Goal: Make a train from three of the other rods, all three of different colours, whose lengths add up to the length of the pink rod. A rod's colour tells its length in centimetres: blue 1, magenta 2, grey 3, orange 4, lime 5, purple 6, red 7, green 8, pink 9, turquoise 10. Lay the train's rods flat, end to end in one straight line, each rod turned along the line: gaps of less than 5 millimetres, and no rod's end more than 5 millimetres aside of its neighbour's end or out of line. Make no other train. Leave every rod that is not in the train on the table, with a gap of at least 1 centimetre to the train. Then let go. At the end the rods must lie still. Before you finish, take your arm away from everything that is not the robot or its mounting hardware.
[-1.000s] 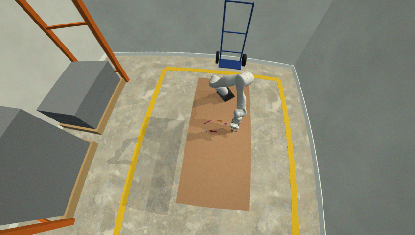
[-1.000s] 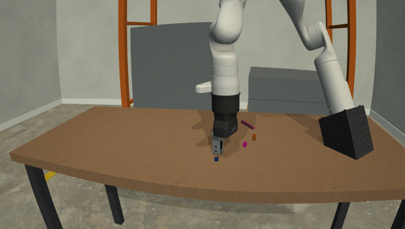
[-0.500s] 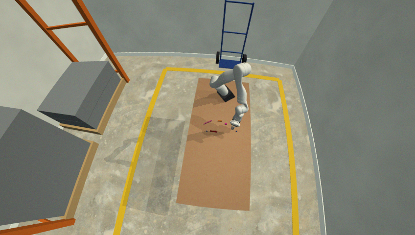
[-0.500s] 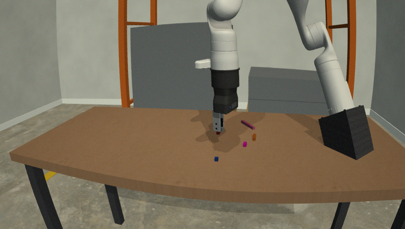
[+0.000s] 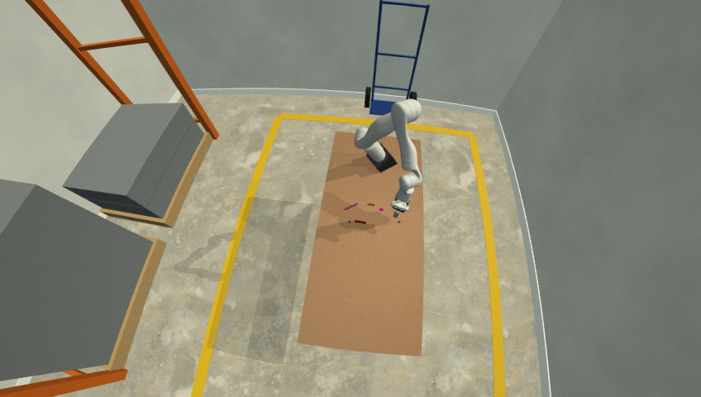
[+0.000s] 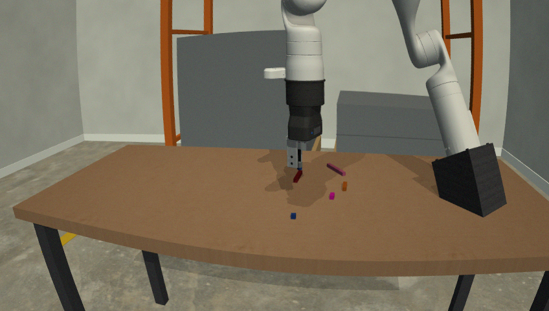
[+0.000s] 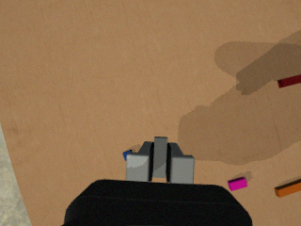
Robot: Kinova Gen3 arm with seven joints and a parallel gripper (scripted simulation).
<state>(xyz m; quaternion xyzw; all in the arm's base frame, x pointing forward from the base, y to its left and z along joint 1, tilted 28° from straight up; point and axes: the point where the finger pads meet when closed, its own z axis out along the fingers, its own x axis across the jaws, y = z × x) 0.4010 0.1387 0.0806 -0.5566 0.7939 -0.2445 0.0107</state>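
- jaws point(image 5: 396, 214) point(image 6: 295, 166) were mostly closed, a narrow gap between them, shut on the grey rod point(image 7: 160, 155). nothing else was in them.
- the step looked like carrying grey to the train line. the likely set was magenta 2 + grey 3 + orange 4 = 9, to match pink point(image 5: 350, 206) point(image 6: 335, 169).
- doing it well meant turning grey along the line while high, lowering it flat and level, then opening only once it bore on the table point(image 5: 361, 294) point(image 6: 154, 216) point(image 7: 85, 71).
- opening had to be small and the lift straight up, so the pads didn't drag grey off line.
- grey sat between the 2 pads, its length running along them in the wrist view, off the table. too small to read in the other 2 views.
- magenta point(image 5: 381, 209) point(image 6: 331, 195) point(image 7: 237, 184) and orange point(image 5: 371, 203) point(image 6: 344, 186) point(image 7: 289, 188) lay to 1 side of the jaws, apart, no train yet.
- near blue point(image 5: 398, 222) point(image 6: 292, 216) point(image 7: 126, 153) was close to the jaws in the top view, a snag risk. red point(image 5: 360, 222) point(image 6: 298, 176) point(image 7: 290, 81) was further off.

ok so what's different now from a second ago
The gripper has risen higher above the table. It holds a grey rod; whether it already did then, I can't tell. The red rod, pink rod, orange rod and magenta rod stayed put.
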